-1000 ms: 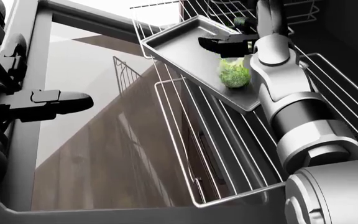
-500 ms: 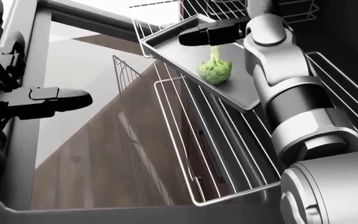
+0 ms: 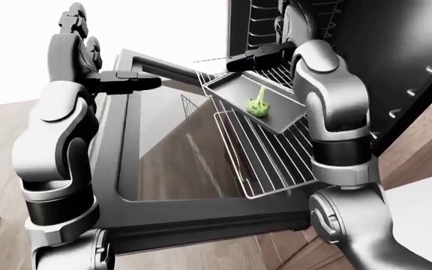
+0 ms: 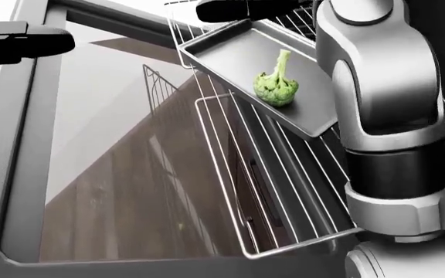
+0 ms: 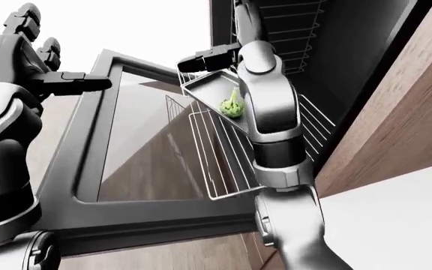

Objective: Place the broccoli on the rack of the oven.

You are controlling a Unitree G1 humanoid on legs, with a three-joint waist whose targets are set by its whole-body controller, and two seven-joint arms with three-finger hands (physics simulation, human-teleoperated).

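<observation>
The left hand was held out over the frame of the open oven door, well apart from everything the task concerns; its fingers were seen extended and nothing was gripped. Further right, the broccoli was found lying on a grey tray, which rested on the pulled-out oven rack. The stem was pointed up the head view and the floret down, so its long axis ran at an angle across the tray. The right hand was held just above the broccoli, clear of it, with its dark fingers stretched flat and empty. The broccoli lay directly below this hand, which was by far the nearer one. The placing was judged essentially done, with only withdrawal of the right arm left.
</observation>
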